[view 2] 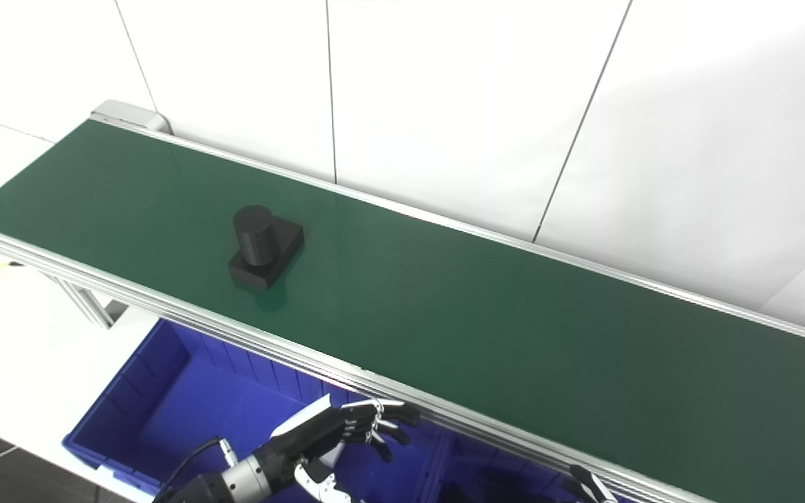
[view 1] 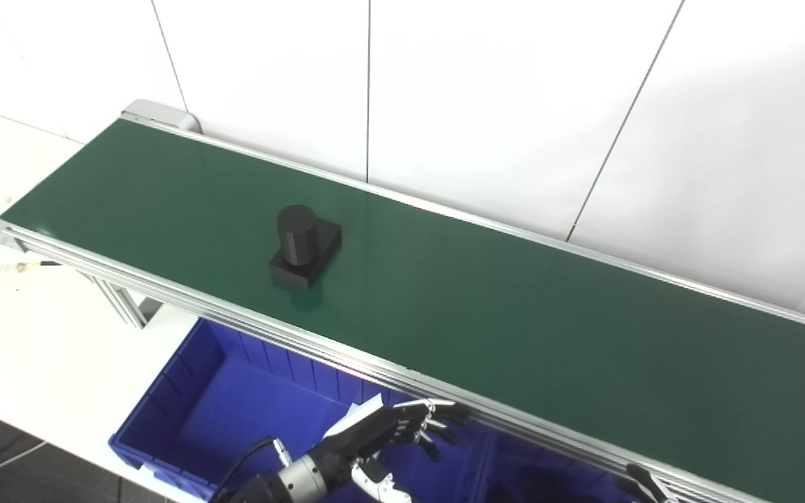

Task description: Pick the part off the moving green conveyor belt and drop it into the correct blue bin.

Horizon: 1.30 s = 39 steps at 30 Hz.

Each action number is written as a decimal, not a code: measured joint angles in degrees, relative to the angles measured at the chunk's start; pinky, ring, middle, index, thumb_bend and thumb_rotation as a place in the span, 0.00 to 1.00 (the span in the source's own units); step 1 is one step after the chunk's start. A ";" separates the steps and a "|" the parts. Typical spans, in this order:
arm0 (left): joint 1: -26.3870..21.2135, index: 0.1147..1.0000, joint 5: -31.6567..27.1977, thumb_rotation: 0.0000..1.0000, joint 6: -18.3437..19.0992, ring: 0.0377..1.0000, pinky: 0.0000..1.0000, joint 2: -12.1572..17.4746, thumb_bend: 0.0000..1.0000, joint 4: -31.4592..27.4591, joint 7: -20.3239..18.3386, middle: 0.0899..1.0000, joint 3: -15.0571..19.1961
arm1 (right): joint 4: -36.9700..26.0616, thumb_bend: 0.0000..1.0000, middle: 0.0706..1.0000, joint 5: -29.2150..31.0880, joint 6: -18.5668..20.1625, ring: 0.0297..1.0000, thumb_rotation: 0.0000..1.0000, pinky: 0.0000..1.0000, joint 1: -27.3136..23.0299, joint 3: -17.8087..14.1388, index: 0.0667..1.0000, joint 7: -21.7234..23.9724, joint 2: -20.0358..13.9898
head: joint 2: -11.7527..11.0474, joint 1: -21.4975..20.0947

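Part [view 1: 305,246] upright on belt [view 1: 486,307], cylinder vertical.

black left hand [view 1: 381,433], silver wrist, black cable.

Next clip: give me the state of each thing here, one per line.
Part: upright on the belt, untouched.
Belt: carries only the part.
Left bin: open, nothing visible inside.
Left hand: open, holding nothing, over the bin below the belt's near rail.
Right hand: barely in view, state unclear.
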 measured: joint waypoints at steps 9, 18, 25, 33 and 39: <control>-0.40 0.82 -0.22 0.32 -0.01 0.73 0.60 0.23 1.00 0.93 -0.03 0.81 0.02 | -3.90 0.94 0.71 -4.08 -0.26 0.65 0.20 0.59 -1.64 -1.01 0.78 -1.17 1.20 | -0.09 -2.47; -0.96 0.82 -0.17 0.31 -0.02 0.74 0.61 0.72 1.00 2.01 0.69 0.82 -0.11 | -11.23 0.97 0.73 -3.26 4.33 0.66 0.27 0.56 -11.63 -1.56 0.79 0.36 1.60 | 0.00 -4.84; -1.03 0.83 -0.16 0.31 -0.02 0.74 0.63 1.34 1.00 2.03 1.28 0.82 -0.60 | -15.40 0.90 0.73 -6.51 9.79 0.66 0.25 0.55 -19.15 -1.57 0.80 1.25 2.35 | 0.35 -5.19; -1.03 0.82 -0.02 0.32 -0.02 0.77 0.70 1.73 1.00 1.94 2.60 0.81 -2.05 | -16.83 0.83 0.76 -9.22 15.65 0.70 0.21 0.61 -24.24 -0.73 0.83 5.10 2.09 | 0.97 -5.55; -1.06 0.82 -0.13 0.32 -0.02 0.73 0.61 1.91 1.00 1.79 3.06 0.81 -2.22 | -15.03 0.82 0.79 -10.54 17.96 0.73 0.28 0.63 -28.70 0.41 0.85 7.54 1.10 | 0.97 -5.55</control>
